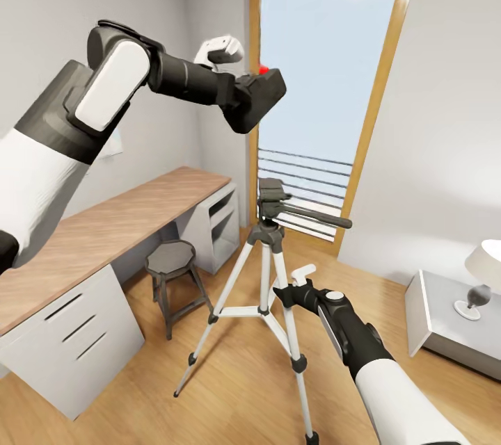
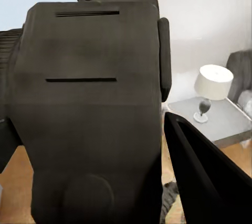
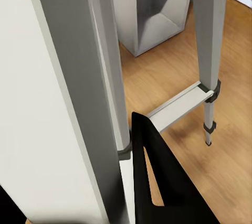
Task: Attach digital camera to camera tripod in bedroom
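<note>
Bedroom with pale grey walls and light wood plank floor. At left, wood-topped white desk along the wall, short grey octagonal stool beside it. Left gripper raised high before the tall wood-framed window, fingers clamped on the small black boxy digital camera, red dot up. Below it, apart, stands the silver-white three-legged camera tripod. Right gripper sits at a tripod leg; can't tell finger state. Far right, white lamp on grey nightstand.
</note>
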Robot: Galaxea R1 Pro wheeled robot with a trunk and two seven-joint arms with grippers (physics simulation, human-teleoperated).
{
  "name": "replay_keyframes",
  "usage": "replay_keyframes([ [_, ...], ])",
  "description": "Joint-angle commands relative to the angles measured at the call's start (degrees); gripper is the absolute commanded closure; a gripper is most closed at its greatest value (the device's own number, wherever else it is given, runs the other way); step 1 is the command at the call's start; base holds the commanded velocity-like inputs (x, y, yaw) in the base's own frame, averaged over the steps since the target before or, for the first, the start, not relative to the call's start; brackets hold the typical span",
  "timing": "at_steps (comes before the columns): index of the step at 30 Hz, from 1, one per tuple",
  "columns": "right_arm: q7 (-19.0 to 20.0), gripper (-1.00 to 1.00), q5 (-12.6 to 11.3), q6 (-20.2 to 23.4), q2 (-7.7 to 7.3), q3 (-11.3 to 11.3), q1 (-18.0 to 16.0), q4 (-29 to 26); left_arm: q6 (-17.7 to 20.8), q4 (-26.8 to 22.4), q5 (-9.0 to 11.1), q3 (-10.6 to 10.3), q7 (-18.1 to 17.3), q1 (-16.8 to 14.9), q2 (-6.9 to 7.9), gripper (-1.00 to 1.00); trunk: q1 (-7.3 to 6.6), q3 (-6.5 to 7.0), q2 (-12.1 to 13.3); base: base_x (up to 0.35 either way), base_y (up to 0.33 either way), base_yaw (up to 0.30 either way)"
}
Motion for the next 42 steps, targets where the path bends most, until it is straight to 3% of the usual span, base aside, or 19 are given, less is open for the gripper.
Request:
replay_keyframes([
  [1,0.33,1.00,1.49,0.20,0.01,-0.16,-0.03,1.47,-0.19,0.71,-3.88,-0.46,-2.90,-0.10,0.12,1.00,0.05,-0.14,-0.11,0.000,0.000,0.000],
  [2,0.33,1.00,1.49,0.20,0.01,-0.17,-0.03,1.47,-0.28,0.77,-5.17,-0.53,-3.19,-0.10,0.10,1.00,0.05,-0.14,-0.11,0.000,0.000,0.000],
  [3,0.33,1.00,1.49,0.20,0.01,-0.16,-0.03,1.47,-0.45,0.85,-8.40,-0.58,-3.62,-0.10,-0.02,1.00,0.05,-0.14,-0.11,0.000,0.000,0.000],
  [5,0.33,1.00,1.49,0.20,0.01,-0.16,-0.03,1.47,-0.48,0.90,-12.14,-0.56,-3.89,-0.10,-0.13,1.00,0.05,-0.14,-0.11,0.000,0.000,0.000],
  [6,0.33,1.00,1.49,0.20,0.01,-0.17,-0.03,1.47,-0.40,0.96,-15.64,-0.55,-4.21,-0.10,-0.25,1.00,0.05,-0.14,-0.11,0.000,0.000,0.000],
  [11,0.33,1.00,1.49,0.20,0.01,-0.15,-0.03,1.47,-0.38,0.98,-21.95,-0.47,-5.05,-0.10,-0.29,1.00,0.05,-0.14,-0.11,0.000,0.000,0.000],
  [16,0.33,1.00,1.49,0.20,0.01,-0.18,-0.03,1.47,-0.57,1.00,-22.30,-0.45,-5.50,-0.10,-0.28,1.00,0.05,-0.14,-0.11,0.000,0.000,0.000],
  [20,0.33,1.00,1.49,0.20,0.01,-0.17,-0.03,1.47,-0.72,1.46,-19.32,-0.45,-8.00,-0.10,-0.20,1.00,0.05,-0.14,-0.11,0.000,0.000,0.000],
  [23,0.33,1.00,1.49,0.20,0.01,-0.18,-0.03,1.47,-0.85,2.93,-16.18,-0.58,-14.61,-0.10,-0.22,1.00,0.05,-0.14,-0.11,0.000,0.000,0.000],
  [26,0.33,1.00,1.49,0.20,0.01,-0.16,-0.03,1.47,-0.87,4.81,-15.70,-0.83,-19.99,-0.10,-0.18,1.00,0.05,-0.14,-0.11,0.000,0.000,0.000],
  [34,0.33,1.00,1.47,0.20,0.01,-0.12,-0.03,1.47,-0.88,6.60,-17.95,-3.80,-28.43,-0.10,0.18,1.00,0.05,-0.14,-0.11,0.000,0.000,0.000],
  [42,0.33,1.00,1.49,0.20,0.01,-0.11,-0.03,1.39,-2.06,7.96,-23.39,-5.53,-34.94,-0.10,0.47,1.00,0.05,-0.14,-0.11,0.000,0.000,0.000],
])
